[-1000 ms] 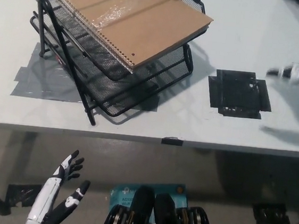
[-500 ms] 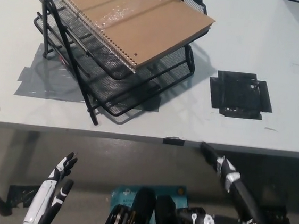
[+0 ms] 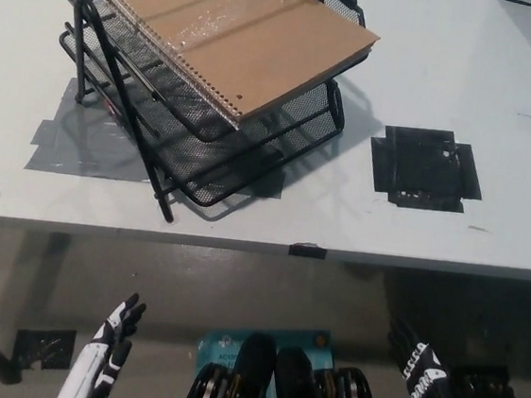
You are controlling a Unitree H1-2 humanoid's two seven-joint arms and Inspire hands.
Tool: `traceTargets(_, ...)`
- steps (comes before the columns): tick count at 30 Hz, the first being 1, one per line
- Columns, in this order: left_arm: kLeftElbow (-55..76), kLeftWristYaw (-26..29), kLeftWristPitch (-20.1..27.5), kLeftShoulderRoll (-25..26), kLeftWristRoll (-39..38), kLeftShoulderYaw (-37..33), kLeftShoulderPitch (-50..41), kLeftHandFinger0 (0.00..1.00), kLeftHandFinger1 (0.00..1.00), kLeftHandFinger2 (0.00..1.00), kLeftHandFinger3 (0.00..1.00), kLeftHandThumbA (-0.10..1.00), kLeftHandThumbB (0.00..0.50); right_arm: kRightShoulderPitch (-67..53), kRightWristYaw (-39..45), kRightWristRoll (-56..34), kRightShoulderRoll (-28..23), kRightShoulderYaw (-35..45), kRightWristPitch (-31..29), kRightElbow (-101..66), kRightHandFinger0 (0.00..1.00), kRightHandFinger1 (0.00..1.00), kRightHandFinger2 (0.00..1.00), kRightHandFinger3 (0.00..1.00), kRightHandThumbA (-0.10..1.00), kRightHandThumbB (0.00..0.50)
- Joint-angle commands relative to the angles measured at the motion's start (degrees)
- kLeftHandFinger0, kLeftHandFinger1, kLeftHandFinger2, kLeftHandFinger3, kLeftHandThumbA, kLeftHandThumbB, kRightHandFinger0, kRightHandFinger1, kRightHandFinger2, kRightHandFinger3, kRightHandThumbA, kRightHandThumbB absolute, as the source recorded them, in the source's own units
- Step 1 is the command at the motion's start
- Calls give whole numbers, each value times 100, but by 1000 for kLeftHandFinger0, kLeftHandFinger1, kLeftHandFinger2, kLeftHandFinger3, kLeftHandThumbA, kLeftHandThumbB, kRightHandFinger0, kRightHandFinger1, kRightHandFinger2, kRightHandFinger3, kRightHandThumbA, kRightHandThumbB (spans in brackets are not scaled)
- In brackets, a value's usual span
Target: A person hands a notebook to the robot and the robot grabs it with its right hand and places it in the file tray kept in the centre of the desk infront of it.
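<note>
**Notebook in top tier, both hands low and empty**

Brown spiral notebook (image 3: 239, 39) lying flat in the upper tier of the black mesh file tray (image 3: 180, 157), one corner jutting past the tray's right rim. Tray on the white desk (image 3: 448, 85), standing over strips of grey tape (image 3: 76, 146). Square patch of black tape (image 3: 425, 168) on the desk well to the tray's right, bare. Black right hand (image 3: 418, 372) below the desk edge at lower right, fingers spread and pointing up, gripping nothing. White left hand (image 3: 106, 358) resting at lower left, also below the desk, fingers loosely apart, nothing held
</note>
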State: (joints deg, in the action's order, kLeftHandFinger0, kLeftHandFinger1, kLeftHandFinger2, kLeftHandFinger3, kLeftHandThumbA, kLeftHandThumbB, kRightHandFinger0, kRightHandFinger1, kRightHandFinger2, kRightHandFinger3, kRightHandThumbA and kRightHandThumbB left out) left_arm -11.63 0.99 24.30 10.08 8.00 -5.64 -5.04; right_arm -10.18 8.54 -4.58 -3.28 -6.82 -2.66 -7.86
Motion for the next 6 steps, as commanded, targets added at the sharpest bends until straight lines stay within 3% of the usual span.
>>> traceTargets(1, 49, 172, 263, -16, -26, -43, -23, 1000, 1000, 1000, 1000, 1000, 420, 9, 116, -95, -43, 9, -289, -84, 1000, 1000, 1000, 1000, 1000, 245)
traceTargets(6, 43, 223, 263, -73, -39, -26, 0, 1000, 1000, 1000, 1000, 1000, 412, 28, 158, -55, -66, -20, -361, -2, 1000, 1000, 1000, 1000, 1000, 283)
